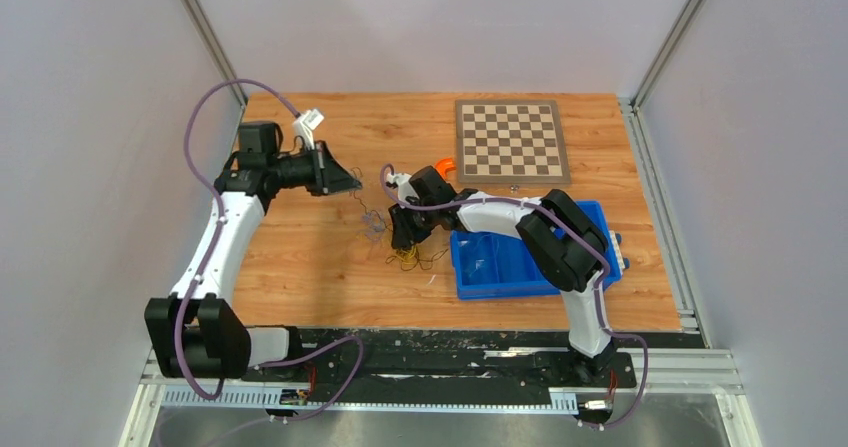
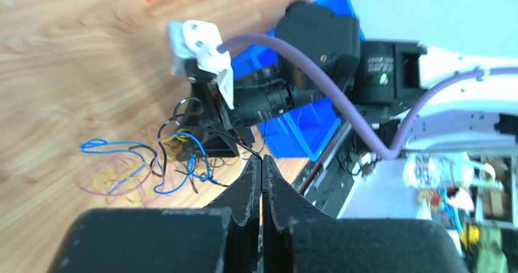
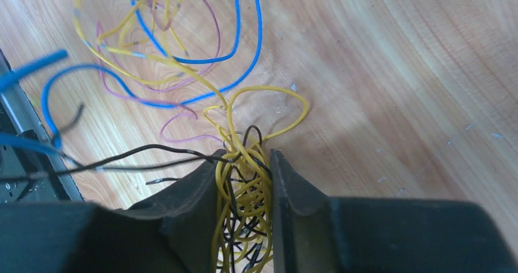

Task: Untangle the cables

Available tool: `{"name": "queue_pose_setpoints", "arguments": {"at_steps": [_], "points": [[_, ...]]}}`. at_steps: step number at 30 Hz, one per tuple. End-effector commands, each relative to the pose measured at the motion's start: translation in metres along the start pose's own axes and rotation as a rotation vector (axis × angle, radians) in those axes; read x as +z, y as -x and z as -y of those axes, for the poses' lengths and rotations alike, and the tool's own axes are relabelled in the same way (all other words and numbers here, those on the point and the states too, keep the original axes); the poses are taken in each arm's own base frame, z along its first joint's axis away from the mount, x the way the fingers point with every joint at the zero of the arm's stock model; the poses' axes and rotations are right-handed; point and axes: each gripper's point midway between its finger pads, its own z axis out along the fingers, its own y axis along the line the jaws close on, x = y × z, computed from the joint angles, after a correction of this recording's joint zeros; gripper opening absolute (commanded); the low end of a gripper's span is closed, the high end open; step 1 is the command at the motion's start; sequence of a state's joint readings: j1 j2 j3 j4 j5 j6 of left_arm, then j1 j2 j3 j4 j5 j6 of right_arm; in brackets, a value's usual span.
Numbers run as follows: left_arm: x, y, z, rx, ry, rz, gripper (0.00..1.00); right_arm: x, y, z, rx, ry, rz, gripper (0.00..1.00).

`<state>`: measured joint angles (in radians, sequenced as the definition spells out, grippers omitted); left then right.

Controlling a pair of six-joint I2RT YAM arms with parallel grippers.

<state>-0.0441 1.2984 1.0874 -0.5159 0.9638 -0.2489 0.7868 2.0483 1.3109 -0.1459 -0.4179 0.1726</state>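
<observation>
The cables (image 1: pixel 400 255) lie as a loose tangle of yellow, blue, purple and black wires on the wooden table, between the two grippers. My right gripper (image 3: pixel 243 157) is closed on a bundle of yellow and black cables (image 3: pixel 244 187), low over the table; it also shows in the top view (image 1: pixel 403 239). Blue cables (image 3: pixel 238 41) and purple cables (image 3: pixel 204 22) spread out beyond it. My left gripper (image 2: pixel 261 159) is shut on a thin black cable (image 2: pixel 229 134) that runs back to the tangle (image 2: pixel 140 163). In the top view the left gripper (image 1: pixel 355 185) is raised up and to the left of the tangle.
A blue bin (image 1: pixel 500 267) stands just right of the tangle, under the right arm. A chessboard (image 1: pixel 512 140) lies at the back right, with an orange object (image 1: pixel 444 166) by its near left corner. Grey walls close in both sides.
</observation>
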Motion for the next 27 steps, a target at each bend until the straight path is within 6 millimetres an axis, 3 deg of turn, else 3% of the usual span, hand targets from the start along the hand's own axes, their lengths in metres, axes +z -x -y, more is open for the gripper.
{"name": "queue_pose_setpoints", "arguments": {"at_steps": [1,3,4,5,7,8,11,12,13,14,17,21,27], "points": [[-0.053,0.062,0.040,0.066,0.025,0.215,0.00,-0.001,0.001,0.003,-0.020,-0.014,0.022,0.27],[-0.078,0.091,0.059,0.144,0.062,0.304,0.00,-0.001,0.002,0.002,-0.028,-0.011,0.025,0.25],[-0.096,0.115,0.078,0.220,0.088,0.368,0.00,-0.002,0.004,0.002,-0.034,-0.010,0.028,0.24],[-0.104,0.122,0.085,0.251,0.110,0.383,0.00,-0.001,0.004,0.001,-0.037,-0.007,0.028,0.24],[-0.137,0.158,0.128,0.391,0.155,0.486,0.00,0.000,0.006,0.002,-0.041,-0.009,0.031,0.24],[-0.146,0.168,0.133,0.413,0.194,0.524,0.00,0.000,0.006,0.002,-0.042,-0.008,0.030,0.24],[-0.183,0.202,0.174,0.515,0.250,0.657,0.00,0.001,0.004,0.003,-0.042,-0.005,0.025,0.24],[-0.190,0.211,0.174,0.514,0.283,0.692,0.00,0.002,0.002,0.003,-0.042,-0.005,0.021,0.24],[-0.204,0.219,0.192,0.556,0.290,0.743,0.00,0.003,0.001,0.004,-0.042,-0.006,0.018,0.24],[-0.213,0.228,0.194,0.552,0.314,0.780,0.00,0.003,0.000,0.004,-0.042,-0.007,0.016,0.25],[-0.248,0.248,0.231,0.638,0.338,0.931,0.00,0.005,-0.005,0.006,-0.040,-0.007,0.005,0.26],[-0.295,0.268,0.264,0.719,0.439,1.125,0.00,0.007,-0.010,0.005,-0.036,0.004,-0.006,0.30],[-0.352,0.276,0.275,0.782,0.682,1.323,0.00,0.007,-0.015,0.006,-0.037,0.007,-0.015,0.36]]}}
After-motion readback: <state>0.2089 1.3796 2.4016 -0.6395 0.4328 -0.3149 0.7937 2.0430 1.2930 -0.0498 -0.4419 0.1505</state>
